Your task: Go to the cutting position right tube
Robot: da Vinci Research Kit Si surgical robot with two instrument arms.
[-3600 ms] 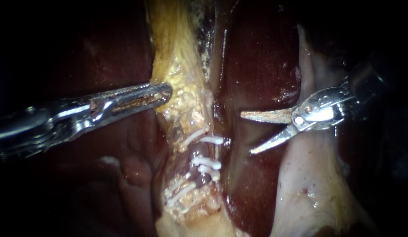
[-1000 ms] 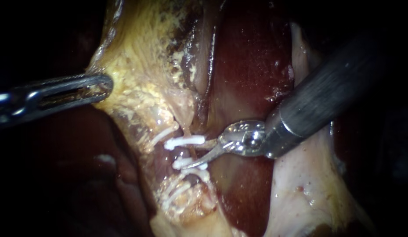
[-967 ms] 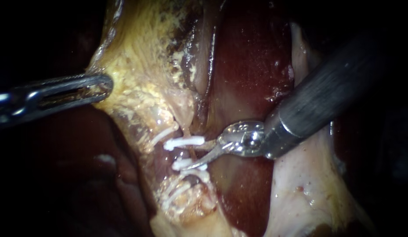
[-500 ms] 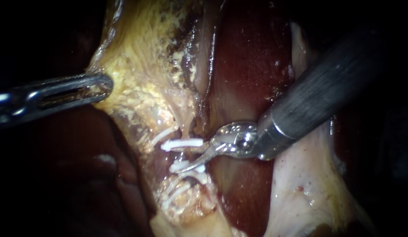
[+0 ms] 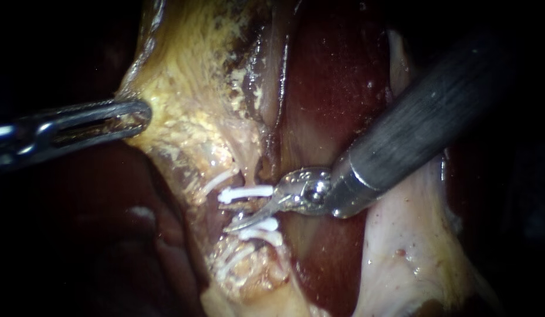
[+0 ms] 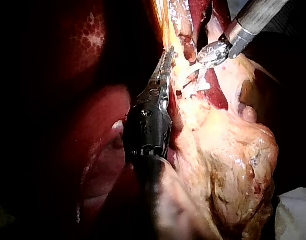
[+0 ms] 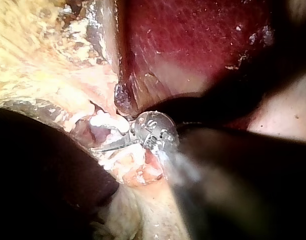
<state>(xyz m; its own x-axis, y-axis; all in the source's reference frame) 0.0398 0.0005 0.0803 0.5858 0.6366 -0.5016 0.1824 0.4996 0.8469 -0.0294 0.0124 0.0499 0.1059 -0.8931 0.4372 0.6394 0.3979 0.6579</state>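
My right instrument's blades stood apart, straddling the right tube between the upper white clip and the lower clips. My left instrument's jaws were clenched on the yellowish gallbladder edge, well apart from the blades, with dark liver beside.

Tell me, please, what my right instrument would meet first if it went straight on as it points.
The right instrument would probably meet the tube between its open jaws, flanked by white clips; depth is unclear.
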